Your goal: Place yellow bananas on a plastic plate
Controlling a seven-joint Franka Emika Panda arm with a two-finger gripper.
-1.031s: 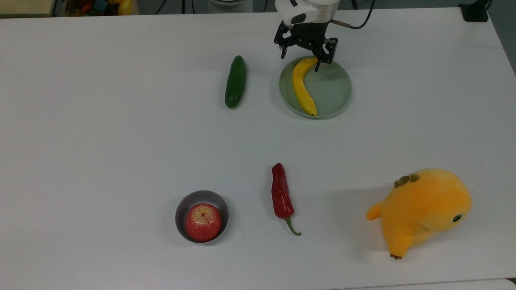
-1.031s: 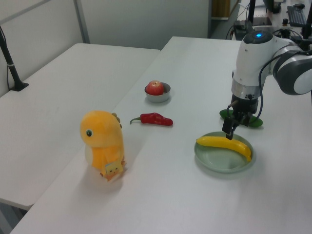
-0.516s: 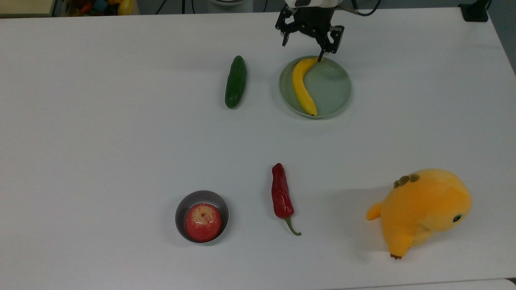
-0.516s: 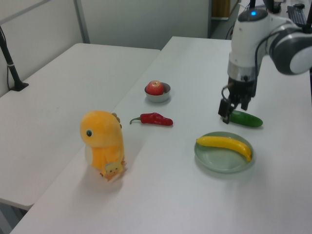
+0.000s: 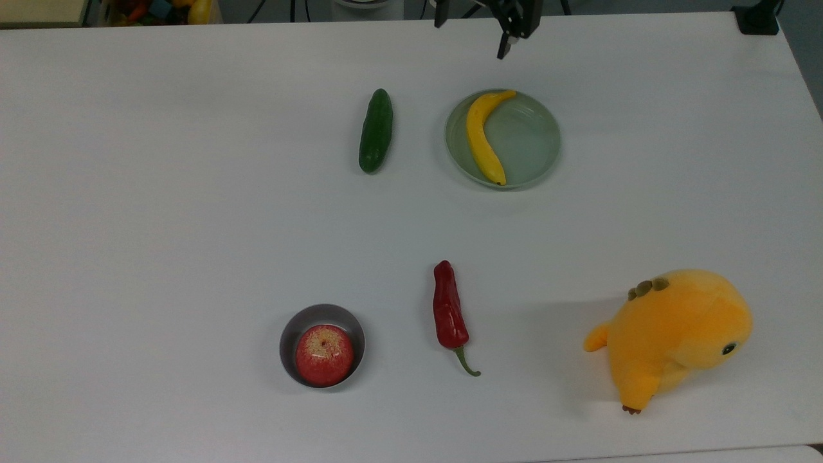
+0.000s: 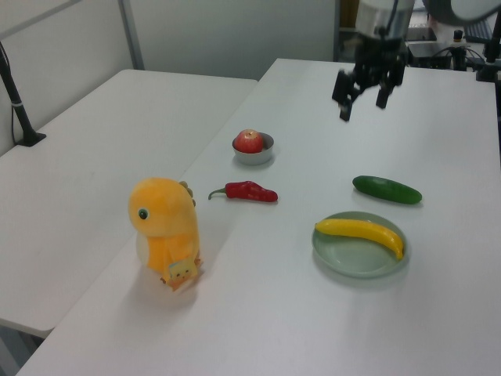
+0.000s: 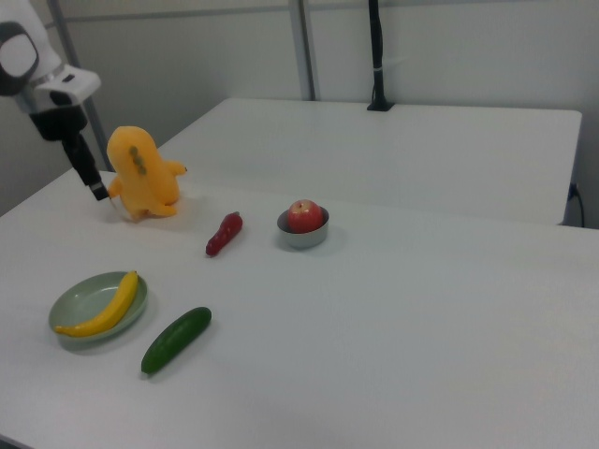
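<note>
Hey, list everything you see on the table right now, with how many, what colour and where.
banana: one, yellow, lying in the plate along the top view's left side of it
plate: one, pale green, far part of the table in the top view
cucumber: one, dark green, on the table to the top view's left of the plate, apart from it
chili: one, red with a green stem, near middle in the top view
bowl: one, grey, to the top view's left of the chili
apple: one, red, inside the bowl
plush toy: one, orange-yellow, top view's lower right
table: one, white
gripper: one, black, open, raised above the table, holding nothing
</note>
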